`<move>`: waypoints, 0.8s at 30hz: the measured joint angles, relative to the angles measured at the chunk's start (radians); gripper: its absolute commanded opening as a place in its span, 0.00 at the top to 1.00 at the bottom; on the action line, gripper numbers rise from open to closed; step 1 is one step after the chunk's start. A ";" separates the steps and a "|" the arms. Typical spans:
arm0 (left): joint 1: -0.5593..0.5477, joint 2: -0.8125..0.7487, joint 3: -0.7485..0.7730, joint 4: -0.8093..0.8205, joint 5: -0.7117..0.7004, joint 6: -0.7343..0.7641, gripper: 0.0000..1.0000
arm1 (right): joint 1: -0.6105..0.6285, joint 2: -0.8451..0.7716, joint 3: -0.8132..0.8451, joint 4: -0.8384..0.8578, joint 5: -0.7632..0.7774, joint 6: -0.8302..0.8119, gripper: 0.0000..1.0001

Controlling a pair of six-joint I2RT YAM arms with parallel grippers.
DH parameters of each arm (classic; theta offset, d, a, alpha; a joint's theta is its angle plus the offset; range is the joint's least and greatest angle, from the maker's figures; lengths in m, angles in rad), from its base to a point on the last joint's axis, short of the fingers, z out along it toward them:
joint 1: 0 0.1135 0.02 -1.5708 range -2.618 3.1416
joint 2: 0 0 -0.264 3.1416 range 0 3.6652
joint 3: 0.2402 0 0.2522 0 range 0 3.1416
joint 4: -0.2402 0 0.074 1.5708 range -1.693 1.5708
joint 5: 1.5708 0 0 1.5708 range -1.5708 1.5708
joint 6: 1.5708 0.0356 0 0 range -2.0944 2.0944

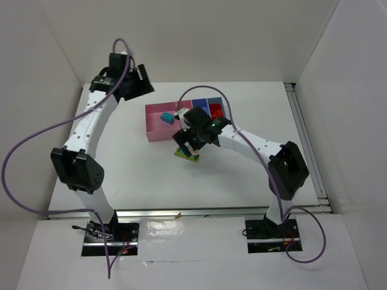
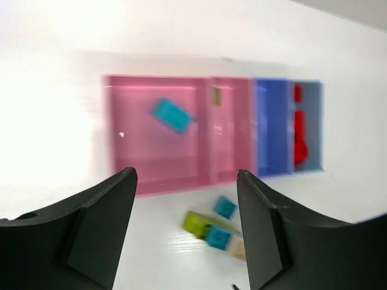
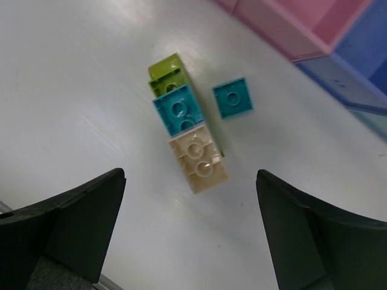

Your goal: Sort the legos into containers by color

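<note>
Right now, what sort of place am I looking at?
Probably a lab robot test cell: a white table boxed in by plain white panels, two arms bolted at its edge, joined bins and toy bricks.

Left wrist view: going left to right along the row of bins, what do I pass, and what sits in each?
Wide pink bin holding a cyan brick → narrower pink bin with a yellow-green brick → periwinkle blue bin, no brick visible → light blue bin with red bricks.

A white table sits boxed in by plain white walls, brightly lit, with a metal rail along its near edge.
</note>
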 measured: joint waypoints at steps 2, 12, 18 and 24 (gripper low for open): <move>0.070 -0.066 -0.071 0.001 -0.023 -0.003 0.22 | 0.030 0.037 0.021 -0.034 0.002 -0.050 0.11; 0.157 -0.125 -0.261 -0.026 -0.002 -0.003 0.24 | 0.047 0.136 0.091 -0.077 0.032 -0.143 0.15; 0.156 -0.125 -0.265 -0.019 0.016 -0.003 0.25 | 0.037 0.148 0.091 -0.078 0.024 -0.162 0.27; 0.156 -0.125 -0.265 -0.017 0.021 -0.003 0.26 | 0.031 0.173 0.091 -0.078 -0.003 -0.165 0.32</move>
